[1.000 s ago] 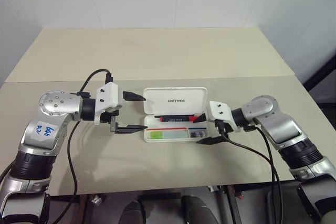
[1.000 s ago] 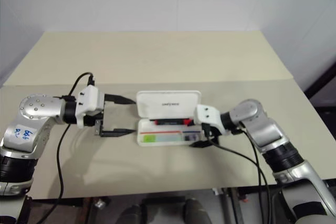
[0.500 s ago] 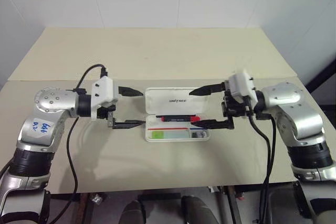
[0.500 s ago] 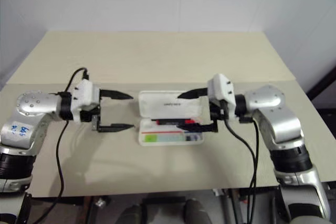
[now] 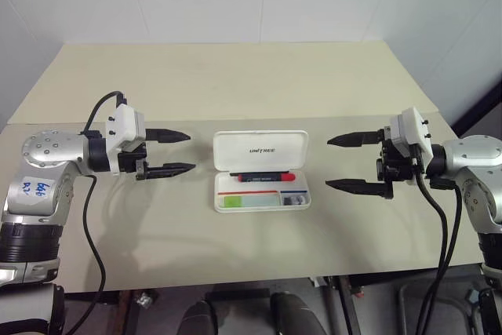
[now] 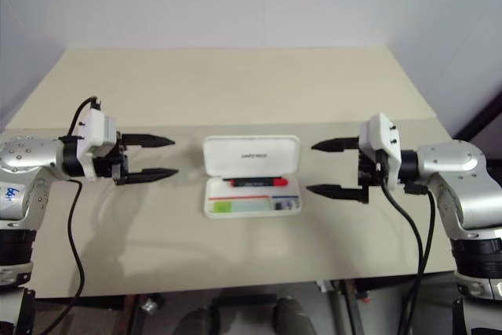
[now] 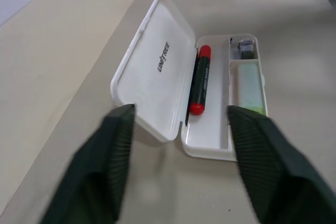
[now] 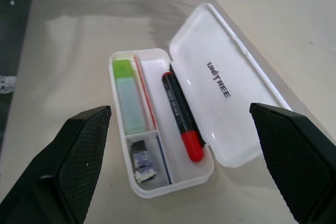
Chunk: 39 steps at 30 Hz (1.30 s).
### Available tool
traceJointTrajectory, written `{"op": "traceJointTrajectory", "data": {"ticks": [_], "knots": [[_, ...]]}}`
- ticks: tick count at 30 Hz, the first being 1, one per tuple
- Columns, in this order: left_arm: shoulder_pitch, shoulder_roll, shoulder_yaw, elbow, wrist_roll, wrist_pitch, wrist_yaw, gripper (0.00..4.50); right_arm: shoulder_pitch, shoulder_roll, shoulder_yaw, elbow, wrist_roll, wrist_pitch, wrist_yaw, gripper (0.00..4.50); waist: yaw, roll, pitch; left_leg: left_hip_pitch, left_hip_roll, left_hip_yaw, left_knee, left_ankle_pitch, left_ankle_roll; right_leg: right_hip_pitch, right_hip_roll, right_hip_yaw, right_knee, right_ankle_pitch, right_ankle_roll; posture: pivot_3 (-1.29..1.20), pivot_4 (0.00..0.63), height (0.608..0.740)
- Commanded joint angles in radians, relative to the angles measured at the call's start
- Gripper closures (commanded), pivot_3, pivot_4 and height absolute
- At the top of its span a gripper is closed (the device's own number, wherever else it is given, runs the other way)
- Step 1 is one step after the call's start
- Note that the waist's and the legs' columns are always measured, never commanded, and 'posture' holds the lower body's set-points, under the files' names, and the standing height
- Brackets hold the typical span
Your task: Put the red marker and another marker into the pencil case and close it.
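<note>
Pencil case (image 5: 261, 170) lies open mid-counter (image 5: 235, 84), lid up toward the far side. Green highlighter (image 5: 232, 202) in near tray compartment, small dark item (image 8: 143, 162) in the compartment beside it. Red marker (image 5: 263, 176) in the tray behind them, by the hinge. Left hand (image 5: 179, 152) just left of case, fingers apart, empty. Right hand (image 5: 345, 162) to the right, spread wide, empty. Nothing blocks the lid.

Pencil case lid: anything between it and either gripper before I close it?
Nothing visible. The pencil case lies open between the left gripper and right gripper, bare table on both sides.
</note>
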Motion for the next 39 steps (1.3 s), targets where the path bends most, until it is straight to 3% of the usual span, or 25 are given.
{"op": "traceJointTrajectory", "data": {"ticks": [1, 5, 6, 14, 27, 33, 39], "knots": [[-0.008, 0.008, 0.029, 0.002, -0.004, -0.025, 0.004, 2.97, -0.014, 0.004, -0.028, -0.003, 0.0, -0.029, -0.026, 0.0, 0.001, 0.0, 0.0, 0.0, 0.0, 0.0, 0.0, 0.0, 0.0, 0.0, 0.0, 0.0, 0.0, 0.0, 0.0, 0.0, 0.15, 0.74], [-0.006, 0.004, 0.026, 0.001, -0.004, -0.028, 0.012, 4.33, -0.018, 0.006, -0.021, 0.0, -0.001, -0.035, -0.038, 0.0, 0.001, 0.0, 0.0, 0.0, 0.0, 0.0, -0.001, 0.0, 0.0, 0.0, 0.0, 0.0, 0.0, 0.0, 0.0, 0.0, 0.15, 0.74], [-0.007, 0.0, 0.026, 0.003, -0.001, -0.028, 0.021, 4.47, -0.019, 0.007, -0.018, -0.001, -0.003, -0.036, -0.04, 0.0, 0.001, 0.0, 0.0, 0.0, 0.0, 0.0, -0.001, 0.0, 0.0, 0.0, 0.0, 0.0, 0.0, 0.0, 0.0, 0.0, 0.15, 0.74], [-0.08, -0.121, -0.013, 0.07, 0.1, -0.078, 0.217, 4.47, -0.028, 0.009, -0.01, 0.002, -0.018, -0.04, -0.056, 0.0, 0.005, 0.0, 0.0, 0.0, 0.0, 0.0, 0.001, 0.0, 0.0, 0.0, 0.0, 0.0, 0.001, 0.0, 0.001, 0.0, 0.15, 0.74], [-0.247, -0.292, -0.117, 0.266, 0.301, -0.016, 0.516, 4.47, 0.011, 0.003, -0.028, -0.06, -0.007, -0.008, -0.097, 0.0, 0.007, 0.0, 0.0, -0.001, 0.0, 0.0, 0.001, 0.0, 0.0, 0.0, 0.0, 0.0, 0.0, 0.001, 0.002, 0.0, 0.15, 0.74], [-0.271, -0.348, -0.184, 0.3, 0.3, -0.01, 0.436, 4.47, 0.033, 0.007, -0.035, -0.086, 0.003, 0.004, -0.122, 0.0, 0.005, 0.0, 0.0, -0.001, -0.001, 0.0, 0.0, 0.0, 0.0, 0.0, 0.0, 0.0, 0.0, 0.001, 0.002, 0.0, 0.15, 0.74], [-0.217, -0.344, -0.203, 0.166, 0.206, -0.049, 0.236, 4.47, 0.047, 0.005, -0.045, -0.096, 0.015, 0.007, -0.14, 0.0, 0.005, 0.0, 0.0, -0.001, -0.001, 0.0, 0.0, 0.0, 0.0, 0.0, 0.0, 0.001, 0.0, 0.001, 0.002, 0.0, 0.15, 0.74]]}}
